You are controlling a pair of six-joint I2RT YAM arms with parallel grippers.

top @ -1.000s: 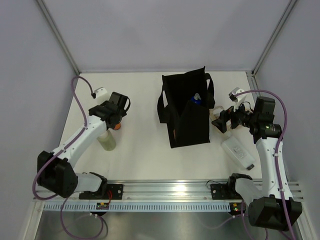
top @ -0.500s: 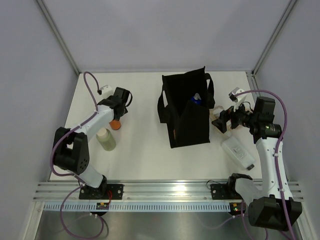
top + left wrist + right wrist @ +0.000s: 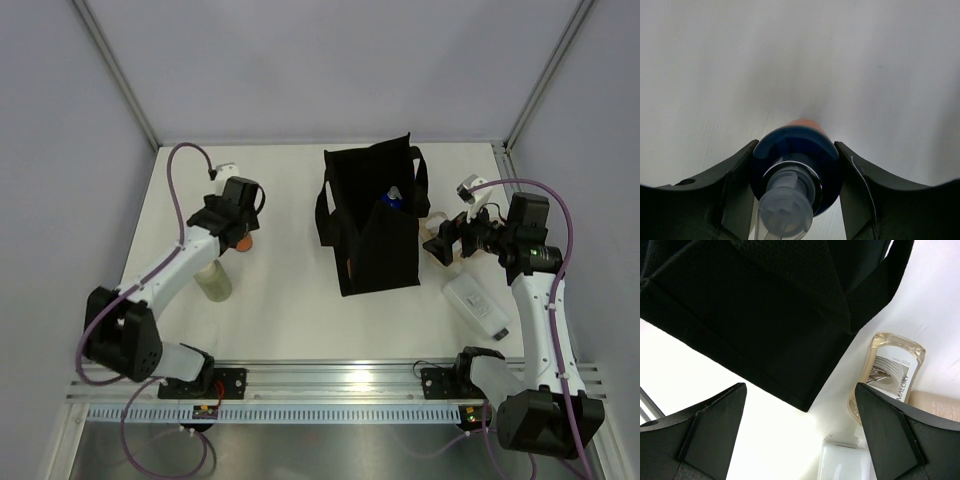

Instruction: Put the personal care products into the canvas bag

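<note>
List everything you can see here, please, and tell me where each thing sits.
canvas bag: one, black, standing open mid-table.
blue bottle: one, only its top shows, inside the bag.
orange dark-capped bottle: one, orange with a dark blue cap, left of the bag.
pale cream bottle: one, cream, on the table by the left arm.
clear bottle: one, holding beige liquid, lying right of the bag.
beige pack: one, partly seen, beside the clear bottle.
flat white bottle: one, white, lying near the right arm.
table: one, white.
left gripper: one, black, shut on the orange bottle's cap.
right gripper: one, black, open above the items right of the bag.
</note>
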